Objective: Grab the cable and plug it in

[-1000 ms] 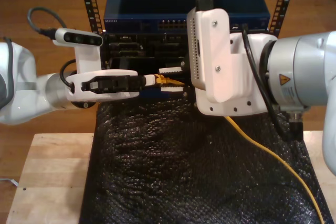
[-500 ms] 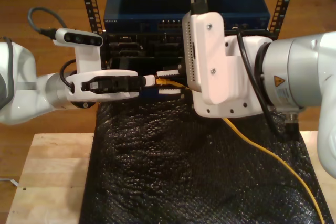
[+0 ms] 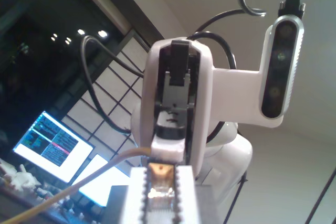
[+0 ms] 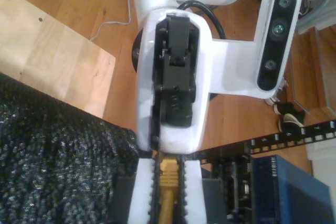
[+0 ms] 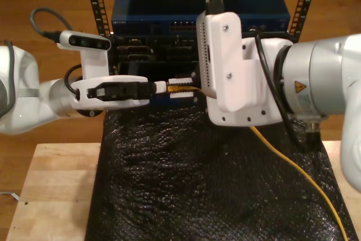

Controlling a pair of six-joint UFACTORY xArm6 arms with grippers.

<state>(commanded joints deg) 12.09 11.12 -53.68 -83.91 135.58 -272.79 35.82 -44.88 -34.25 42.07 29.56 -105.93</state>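
Note:
The yellow-orange cable [image 5: 293,167] runs from the exterior view's lower right across the black mat up to the two grippers, which meet in front of the rack. My first gripper [image 5: 163,87], on the arm at the exterior view's left, is shut on the clear plug [image 3: 160,184] at the cable's end. My second gripper [image 5: 181,87], on the big arm at the exterior view's right, is shut on the yellow boot [image 4: 168,182] just behind the plug. The two grippers face each other nose to nose, almost touching.
A blue switch [image 5: 169,23] sits in the rack behind the grippers, above a dark equipment panel [image 5: 141,49] with ports. Black bubble matting [image 5: 197,179] covers the wooden table [image 5: 51,196]. Rack rails [image 5: 97,4] stand on both sides.
My second gripper has shifted slightly toward the exterior view's left and up. The plug end now lies straighter between the grippers. The first arm has held still.

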